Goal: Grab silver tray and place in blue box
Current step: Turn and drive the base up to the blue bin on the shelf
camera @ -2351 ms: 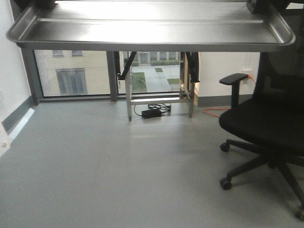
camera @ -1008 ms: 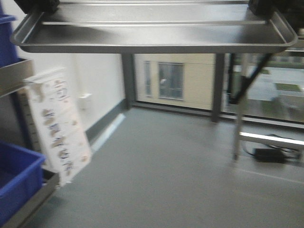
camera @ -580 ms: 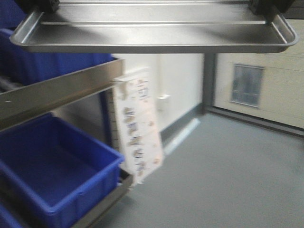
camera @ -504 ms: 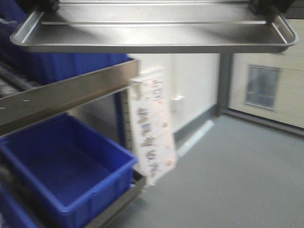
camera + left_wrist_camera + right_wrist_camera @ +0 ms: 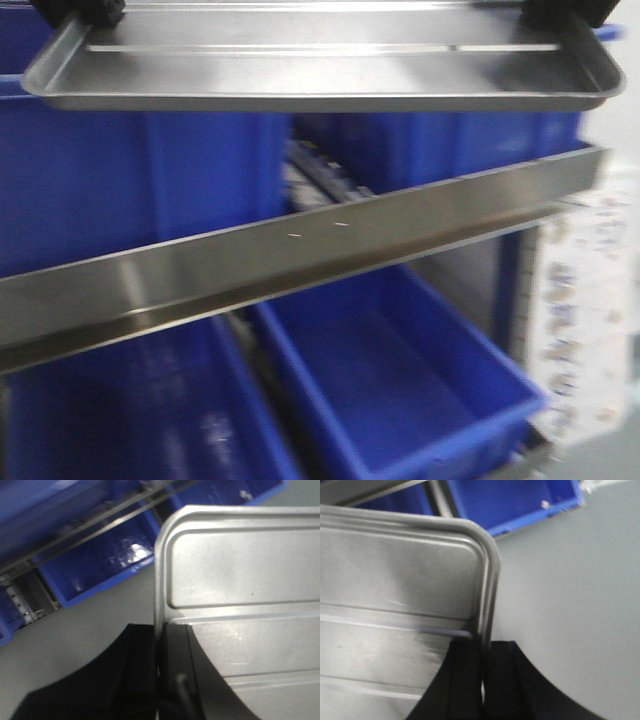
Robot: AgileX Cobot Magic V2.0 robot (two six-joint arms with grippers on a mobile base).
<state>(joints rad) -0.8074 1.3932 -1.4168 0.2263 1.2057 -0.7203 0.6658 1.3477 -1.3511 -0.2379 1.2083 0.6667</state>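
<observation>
Both tray [image 5: 320, 75] ends are clamped, by left gripper [image 5: 159, 652] and right gripper [image 5: 484, 666]; the blue box [image 5: 400, 390] has been brought into view, so placement is judged near.

Tray [image 5: 320, 70] sits level at top, in front of the rack. Left gripper [image 5: 159, 655] clamps its left rim, right gripper [image 5: 484, 670] its right rim. Rail [image 5: 300, 250] runs below the tray. Upper bins [image 5: 150, 180] behind the rail, lower bin [image 5: 400, 390] under it. Sheet [image 5: 585, 310] far right.
</observation>
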